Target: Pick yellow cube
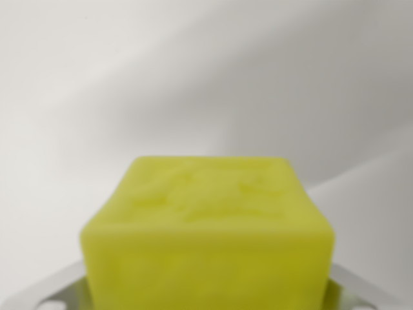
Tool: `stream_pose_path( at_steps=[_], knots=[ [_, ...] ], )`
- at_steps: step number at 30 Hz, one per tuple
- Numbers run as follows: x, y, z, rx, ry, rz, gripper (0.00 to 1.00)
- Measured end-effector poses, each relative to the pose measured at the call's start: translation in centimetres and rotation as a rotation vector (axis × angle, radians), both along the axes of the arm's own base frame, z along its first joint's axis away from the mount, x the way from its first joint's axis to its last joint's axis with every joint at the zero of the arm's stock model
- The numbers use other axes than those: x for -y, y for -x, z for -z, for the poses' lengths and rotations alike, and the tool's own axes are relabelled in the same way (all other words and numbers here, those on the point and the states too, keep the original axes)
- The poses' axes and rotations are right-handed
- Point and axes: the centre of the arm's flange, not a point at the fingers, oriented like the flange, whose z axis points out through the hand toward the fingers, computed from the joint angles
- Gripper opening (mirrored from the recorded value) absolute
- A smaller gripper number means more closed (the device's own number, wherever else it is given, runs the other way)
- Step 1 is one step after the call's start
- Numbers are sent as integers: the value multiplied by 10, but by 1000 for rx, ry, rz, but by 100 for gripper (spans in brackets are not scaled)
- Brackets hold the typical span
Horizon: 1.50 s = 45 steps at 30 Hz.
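While blurred and close, yellow cube (206,226) fills lower middle of wrist view, metal jaw parts showing just beside its lower corners; whether jaws clamp cube cannot tell. Pale surface behind cube.

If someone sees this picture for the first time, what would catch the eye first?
The blurred, bright yellow cube fills the lower middle of the wrist view, very near the camera. Pale metal parts show at the bottom edge on both sides of it. Behind is only a plain white surface crossed by soft grey shadows.
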Motion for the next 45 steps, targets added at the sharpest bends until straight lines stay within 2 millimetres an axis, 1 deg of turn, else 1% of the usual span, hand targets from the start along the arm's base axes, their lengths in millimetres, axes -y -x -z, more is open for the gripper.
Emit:
stream_pose_path(
  at_steps=[45],
  knots=[
    [0, 0, -75, -1, 0, 0, 0]
  ],
)
